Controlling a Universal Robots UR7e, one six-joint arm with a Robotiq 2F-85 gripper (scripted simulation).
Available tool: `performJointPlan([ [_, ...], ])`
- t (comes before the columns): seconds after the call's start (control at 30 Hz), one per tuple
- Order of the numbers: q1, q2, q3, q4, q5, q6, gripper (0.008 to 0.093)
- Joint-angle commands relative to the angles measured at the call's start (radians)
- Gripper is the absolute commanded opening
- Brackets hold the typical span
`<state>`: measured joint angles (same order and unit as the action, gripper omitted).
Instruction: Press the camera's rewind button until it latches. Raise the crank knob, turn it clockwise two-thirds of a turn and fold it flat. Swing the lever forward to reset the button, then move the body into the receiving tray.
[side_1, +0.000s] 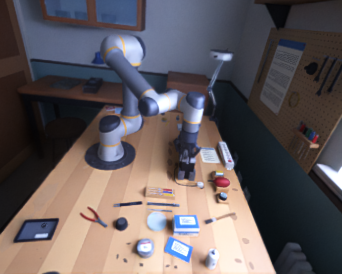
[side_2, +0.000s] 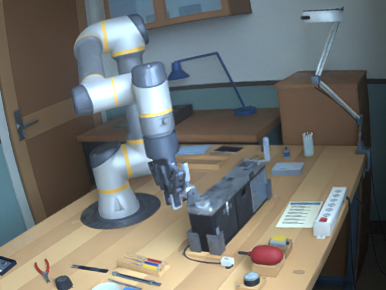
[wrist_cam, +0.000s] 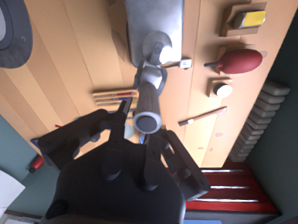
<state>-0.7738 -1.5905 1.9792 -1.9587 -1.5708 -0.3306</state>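
Observation:
The camera body (side_2: 230, 202) is a black and silver box standing on a small wooden stand near the middle of the bench (side_1: 186, 165). At its near end the crank knob (wrist_cam: 148, 104) is raised, a ribbed cylinder on a hinged arm above its round disc (wrist_cam: 157, 48). My gripper (side_2: 180, 197) is at that end of the body, beside the knob (wrist_cam: 133, 116). It is open and holds nothing. The rewind button and the lever are not clear from here.
Behind the work stand a wooden cabinet (side_2: 320, 107) and a desk lamp (side_2: 327, 55). A power strip (side_2: 330, 204) and a sheet lie right of the body. A red blower (side_2: 265, 254), small blocks, a screwdriver set (side_2: 142, 263) and pliers (side_2: 42, 269) lie in front.

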Motion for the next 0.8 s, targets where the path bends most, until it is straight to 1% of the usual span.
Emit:
performJointPlan([
  [0.0, 0.000, -0.002, -0.004, 0.003, 0.000, 0.000, 0.0340],
  [0.47, 0.000, -0.034, -0.078, 0.110, 0.000, 0.000, 0.0340],
  [0.77, 0.000, -0.039, -0.095, 0.133, 0.000, 0.000, 0.0340],
])
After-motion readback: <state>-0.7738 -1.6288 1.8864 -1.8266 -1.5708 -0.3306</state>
